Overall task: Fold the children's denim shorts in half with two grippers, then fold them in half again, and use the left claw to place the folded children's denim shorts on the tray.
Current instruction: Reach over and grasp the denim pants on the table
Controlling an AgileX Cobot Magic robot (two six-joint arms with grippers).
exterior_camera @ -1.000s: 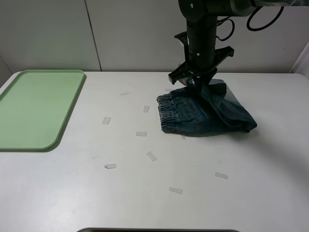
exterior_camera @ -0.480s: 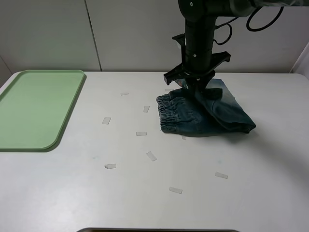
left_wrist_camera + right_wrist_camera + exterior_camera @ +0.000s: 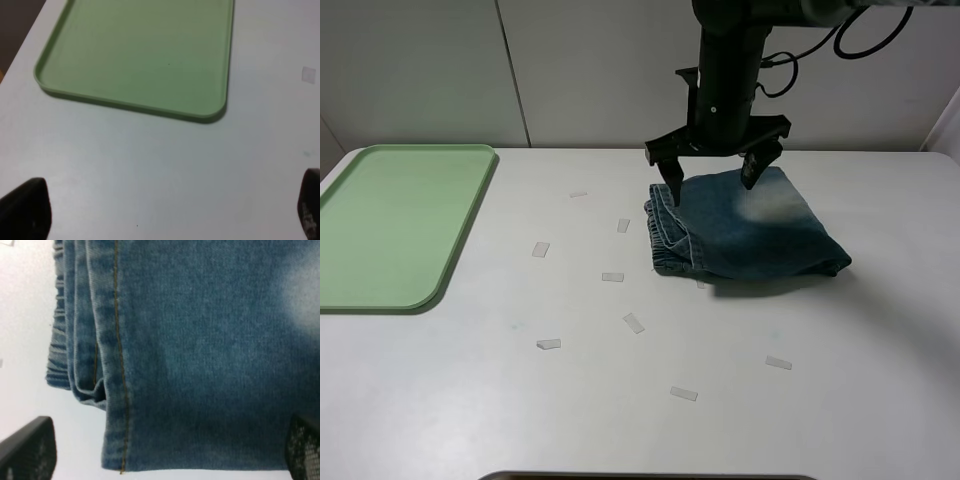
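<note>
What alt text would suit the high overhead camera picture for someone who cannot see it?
The right gripper hangs open above folded blue denim shorts on a white table. A light-green tray lies at far left, and small pale scraps dot the tabletop.

Right claw spread wide, pointing down, left claw likewise parted
</note>
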